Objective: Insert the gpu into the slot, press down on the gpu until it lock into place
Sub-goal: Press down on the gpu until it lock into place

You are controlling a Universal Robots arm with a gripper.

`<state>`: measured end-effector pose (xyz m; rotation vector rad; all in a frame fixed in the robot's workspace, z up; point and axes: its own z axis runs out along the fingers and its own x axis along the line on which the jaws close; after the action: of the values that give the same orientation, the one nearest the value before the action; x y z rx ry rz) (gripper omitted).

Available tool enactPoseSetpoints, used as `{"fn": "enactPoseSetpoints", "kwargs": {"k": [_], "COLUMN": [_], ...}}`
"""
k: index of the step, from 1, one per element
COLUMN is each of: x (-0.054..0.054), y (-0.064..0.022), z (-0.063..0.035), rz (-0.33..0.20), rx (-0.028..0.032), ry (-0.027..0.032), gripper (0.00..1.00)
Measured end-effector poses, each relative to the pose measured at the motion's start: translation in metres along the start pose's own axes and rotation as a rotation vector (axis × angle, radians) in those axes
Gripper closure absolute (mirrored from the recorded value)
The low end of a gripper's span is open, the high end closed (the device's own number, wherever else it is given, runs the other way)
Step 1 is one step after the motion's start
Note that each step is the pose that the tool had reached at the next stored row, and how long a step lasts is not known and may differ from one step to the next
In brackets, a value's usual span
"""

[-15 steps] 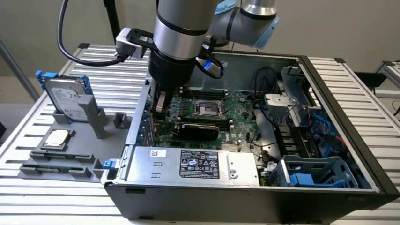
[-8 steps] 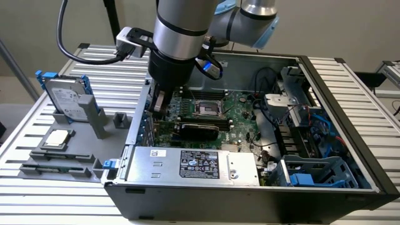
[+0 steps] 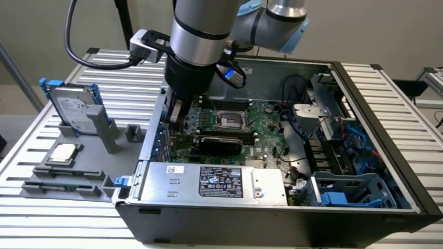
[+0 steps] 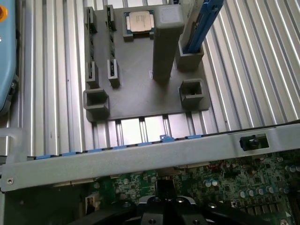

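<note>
The gpu, a black card with a green board edge, lies low across the motherboard inside the open computer case. It seems seated, and the blue slot is hidden beneath it. My gripper reaches down inside the case next to the wall on the exterior view's left. It stands at the end of the gpu nearest that wall. In the wrist view the gripper looks shut, its links drawn together over the green board. It does not pinch the card; whether it rests on it is hidden.
The case's metal wall runs close in front of the gripper. Beyond the wall a grey fixture tray holds a processor chip and a hard drive with blue rails. A grey power supply fills the case front. Cables crowd the exterior view's right.
</note>
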<state>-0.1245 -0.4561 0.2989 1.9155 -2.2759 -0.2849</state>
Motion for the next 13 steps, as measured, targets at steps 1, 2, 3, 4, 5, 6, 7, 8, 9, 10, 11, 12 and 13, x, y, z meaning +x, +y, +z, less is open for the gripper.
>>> {"fn": "enactPoseSetpoints", "kwargs": {"k": [1,2,3,4,5,6,7,8,9,10,11,12,13], "x": [-0.0004,-0.0007,-0.001,-0.0014,-0.0017,-0.0017,-0.0017,-0.0017,-0.0017,-0.0017,-0.0017,-0.0017,-0.0017], "y": [0.0,0.0,0.0001,0.0001,0.0001,0.0001,0.0001,0.0002,0.0001,0.0001,0.0001,0.0001,0.0002], "z": [0.0003,0.0006,0.0008,0.0009,0.001,0.001,0.0011,0.001,0.001,0.001,0.001,0.0011,0.0012], "rz": [0.003,0.006,0.009,0.013,0.015,0.017,0.019,0.021,0.022,0.023,0.025,0.026,0.028], "rx": [0.0002,0.0004,0.0006,0.0007,0.0009,0.0014,0.0022,0.0029,0.0035,0.0041,0.0041,0.0039,0.0036], "ry": [0.0003,0.0007,0.0011,0.0014,0.0027,0.0048,0.0084,0.0122,0.0156,0.0181,0.0189,0.0191,0.0189], "gripper": [0.89,0.89,0.89,0.89,0.89,0.89,0.89,0.89,0.89,0.89,0.89,0.89,0.89]}}
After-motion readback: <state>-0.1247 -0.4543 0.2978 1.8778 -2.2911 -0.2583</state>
